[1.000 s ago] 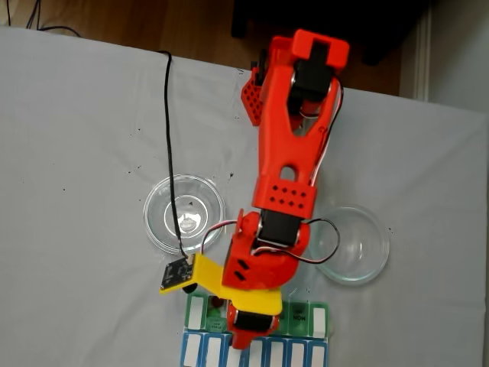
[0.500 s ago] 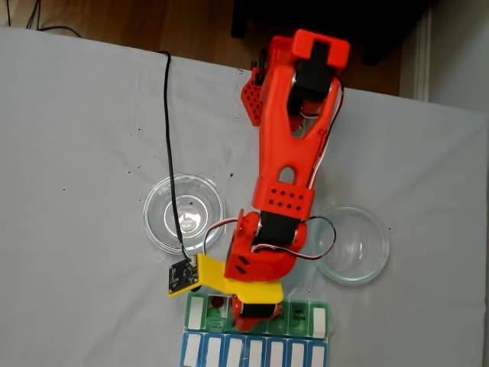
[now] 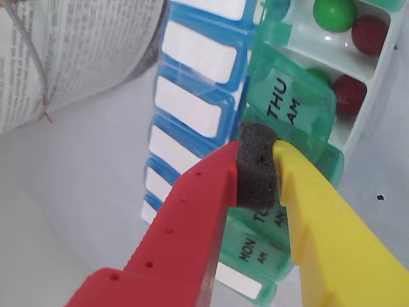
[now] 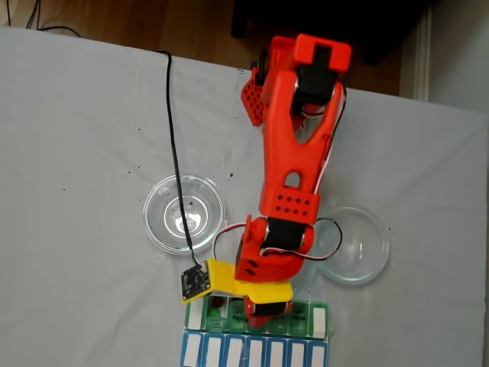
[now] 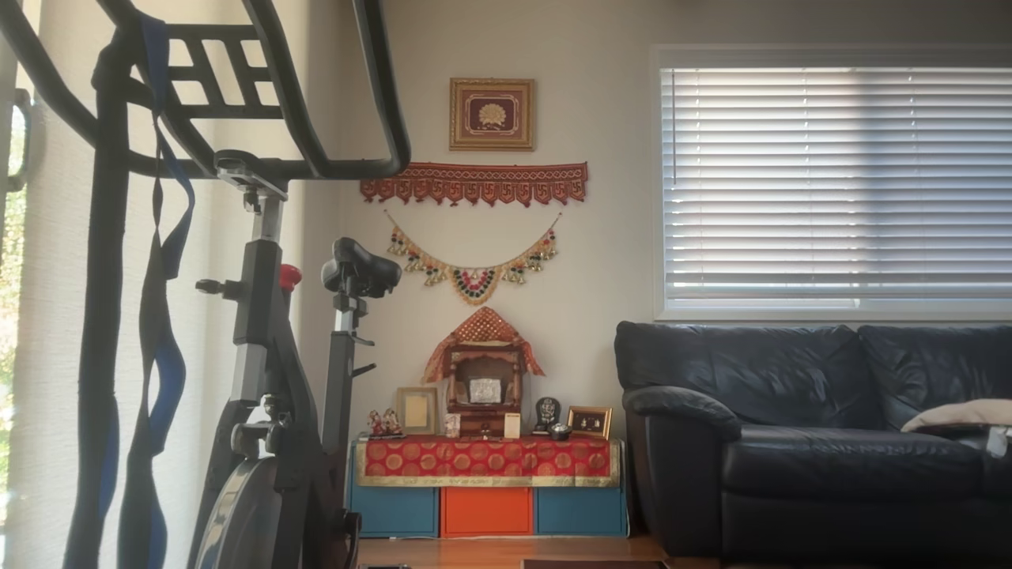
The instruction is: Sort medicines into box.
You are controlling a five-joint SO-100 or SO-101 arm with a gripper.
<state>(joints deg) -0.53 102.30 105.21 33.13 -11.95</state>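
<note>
1. So the gripper [image 3: 259, 167] is pinched shut, red and yellow fingers pressed on their black foam pad, holding no pill.
2. It hovers over the pill organizer [image 3: 291, 115] at the THU lid.
3. Green ball [image 3: 335, 13] and dark red balls [image 3: 369, 33] sit in open compartments.
4. Organizer's at the tabletop [image 4: 76, 153] near edge, below two glass dishes [image 4: 162, 220].

Lighting's soft and even on the white table [image 4: 76, 153] in the fixed view, barely any shadows. Wrist view is close and a bit soft, upper left blurry. Other view is dim, backlit by the bright blinds [image 5: 834, 182] at right.
</note>
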